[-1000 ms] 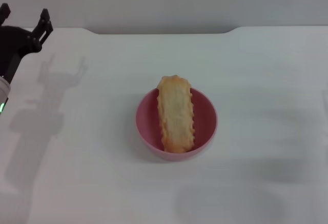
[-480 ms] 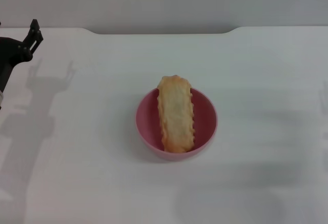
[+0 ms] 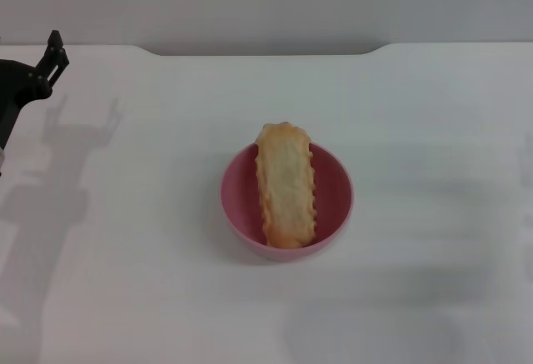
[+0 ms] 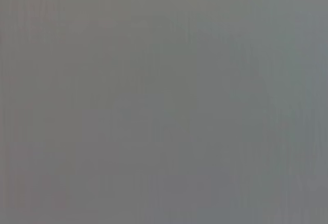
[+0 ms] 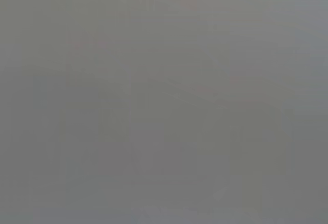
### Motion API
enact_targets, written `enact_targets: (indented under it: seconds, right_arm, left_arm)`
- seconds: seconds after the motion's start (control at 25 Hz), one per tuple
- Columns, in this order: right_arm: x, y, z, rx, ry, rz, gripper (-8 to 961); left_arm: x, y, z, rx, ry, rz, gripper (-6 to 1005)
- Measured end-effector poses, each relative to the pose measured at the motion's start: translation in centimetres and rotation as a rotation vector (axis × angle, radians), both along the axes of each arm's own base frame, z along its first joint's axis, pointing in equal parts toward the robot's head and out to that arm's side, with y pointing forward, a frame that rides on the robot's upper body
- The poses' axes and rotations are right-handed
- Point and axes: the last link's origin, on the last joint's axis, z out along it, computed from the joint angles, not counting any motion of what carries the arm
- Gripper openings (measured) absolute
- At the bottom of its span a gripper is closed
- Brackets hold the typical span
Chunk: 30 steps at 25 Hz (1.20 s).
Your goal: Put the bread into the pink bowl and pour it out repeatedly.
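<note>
Little has moved in the last half second: the left gripper (image 3: 37, 68) holds the same spot at the far left edge of the desk (image 3: 433, 131), where a second ago it reached farther in over the surface with both dark fingers in sight. Only one dark finger (image 3: 55, 51) now shows in the head view, angled up and toward the desk's back edge, with the rest of the tool cut off at the side, so whether it is wide or narrow cannot be told; it holds nothing that can be seen. Its shadow falls across the white desk just beside it. At the middle of the desk sits the pink bowl (image 3: 333, 182), upright and unmoved. The bread (image 3: 286, 185) lies in the bowl with its plain golden-tan side up and scalloped edges showing, running from the bowl's far rim to its near rim; the far end rests on and pokes slightly past the far rim, while the near end sits against the near wall. Bowl and bread are well apart from the left gripper. The right gripper does not appear in the head view, and both wrist views show only a flat grey field with nothing to make out.
</note>
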Motion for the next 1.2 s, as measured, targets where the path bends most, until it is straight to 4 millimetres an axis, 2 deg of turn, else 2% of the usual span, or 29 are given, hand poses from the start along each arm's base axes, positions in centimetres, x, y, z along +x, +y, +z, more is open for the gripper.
enact_targets:
  seconds: [0.4,0.72,1.2]
  right_arm:
    - [0.8,-0.1,-0.5,-0.033,-0.003,-0.013,633]
    - [1.6,0.2,-0.2,-0.032,0.022,-0.023,633]
    - [2.4,0.3,0.0,-0.041,-0.013,-0.037,634]
  left_arm:
    - [-0.5,-0.8,-0.2,0.004,-0.015,0.007,862]
    - [-0.3,-1.1,-0.3,0.003,-0.014,-0.006,861]
    - [1.5,-1.0,-1.8,-0.048,-0.009,-0.060,861]
